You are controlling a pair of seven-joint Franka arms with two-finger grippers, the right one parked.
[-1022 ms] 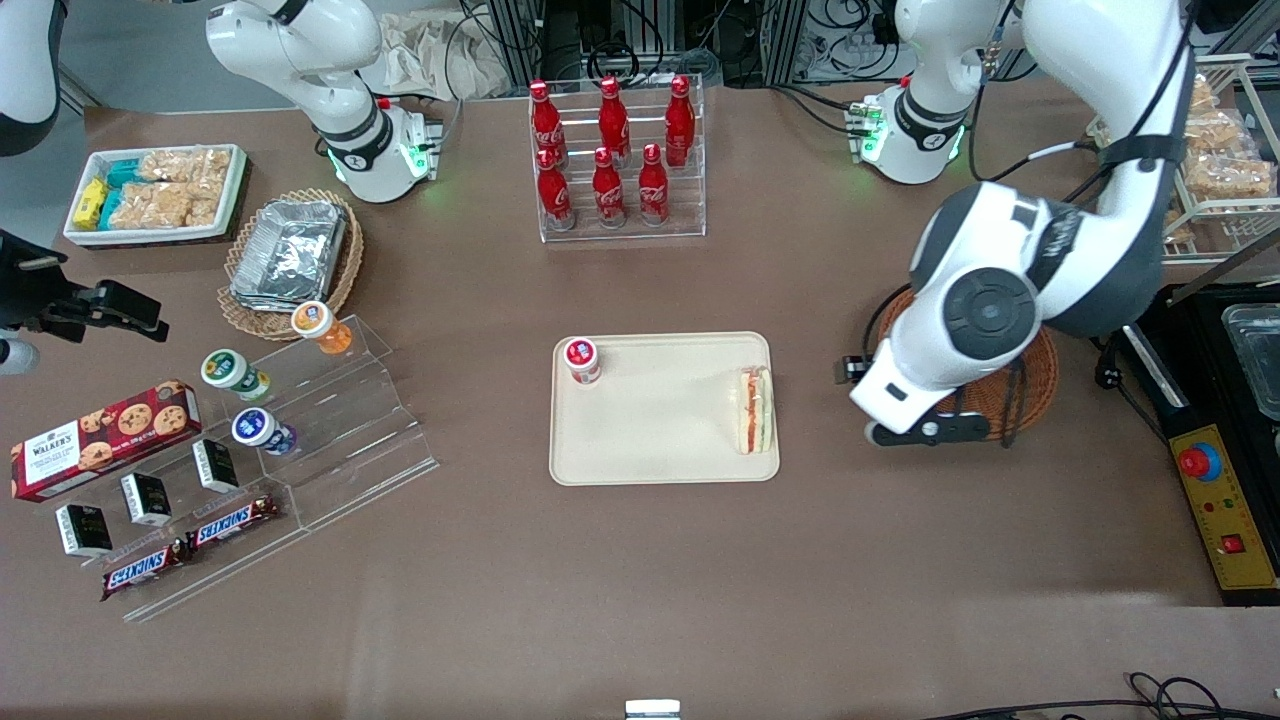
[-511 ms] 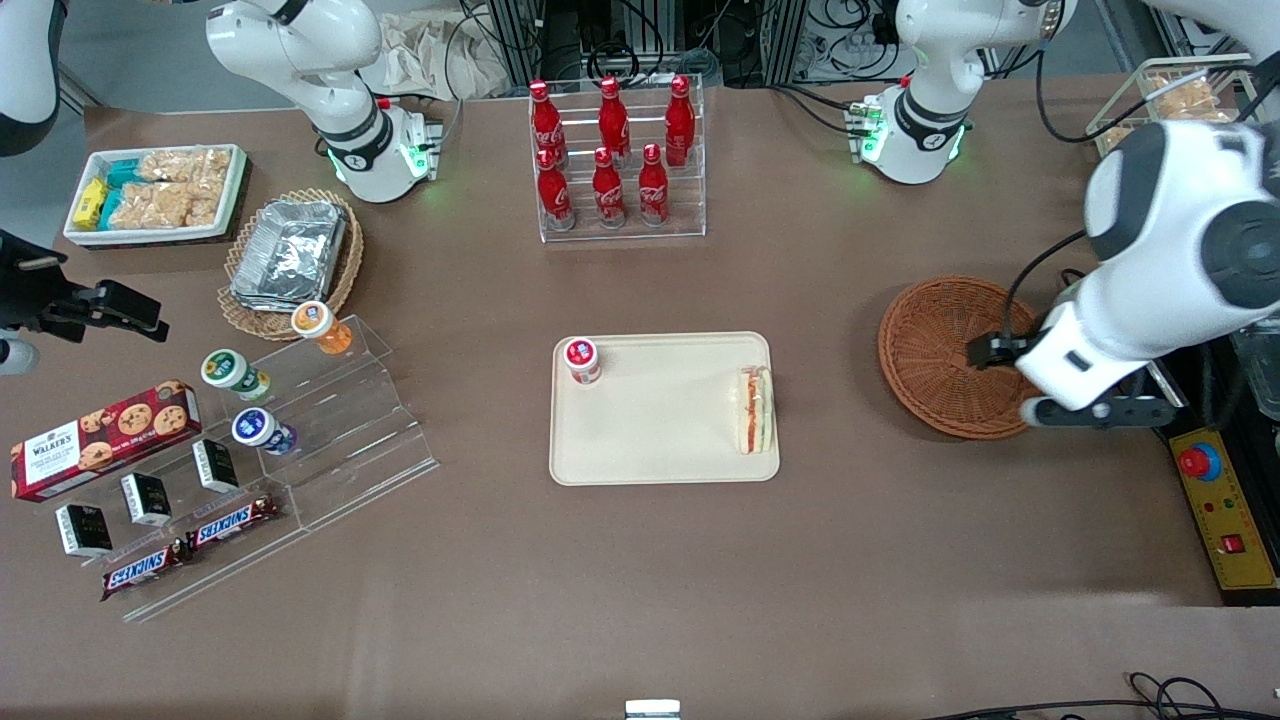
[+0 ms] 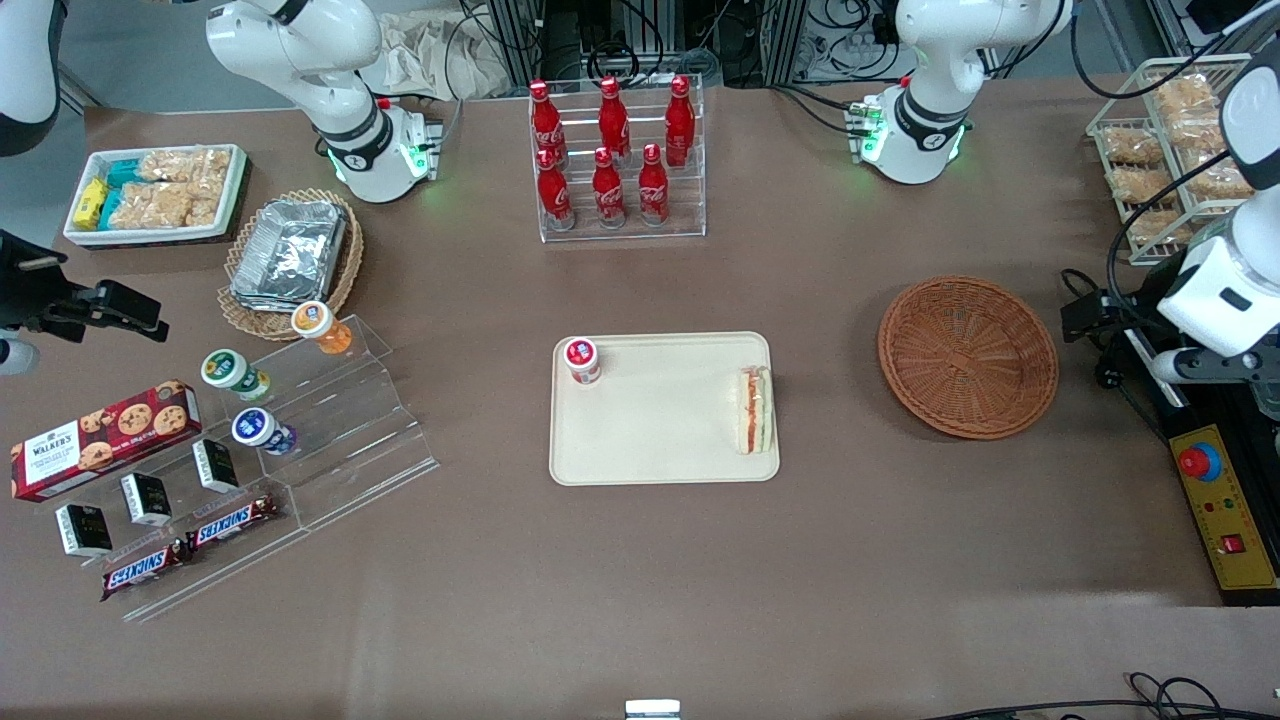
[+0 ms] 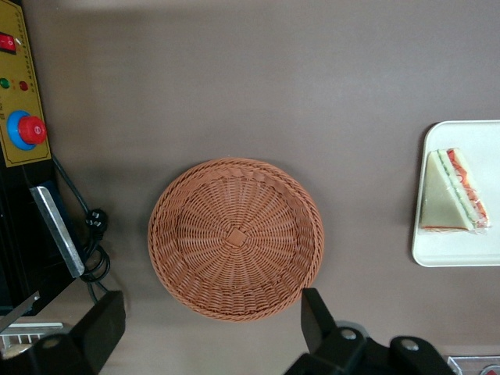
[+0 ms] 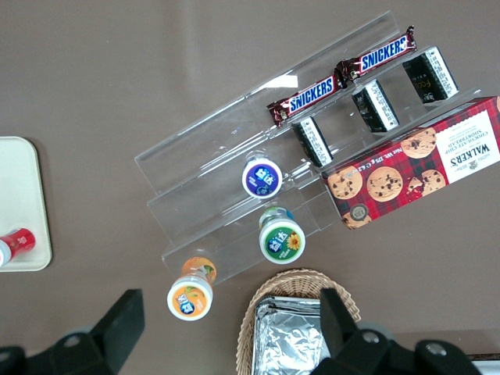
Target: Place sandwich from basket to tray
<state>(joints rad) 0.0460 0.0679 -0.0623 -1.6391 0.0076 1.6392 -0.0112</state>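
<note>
While sandwich lies on tray, claw gapes.

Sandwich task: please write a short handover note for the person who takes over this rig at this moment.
Tool: open, holding nothing, raised above the table past the basket's edge, at the working arm's end.
Sandwich: lying on the tray, along the rim nearest the basket, fully inside the rim.
Basket: nothing in it, standing on the table beside the tray.
Small red-capped cup: standing in the tray corner toward the parked arm.
Done: the sandwich is out of the basket and on the tray, released.
Left: nothing on the sandwich itself; probably only parking the working arm.
</note>
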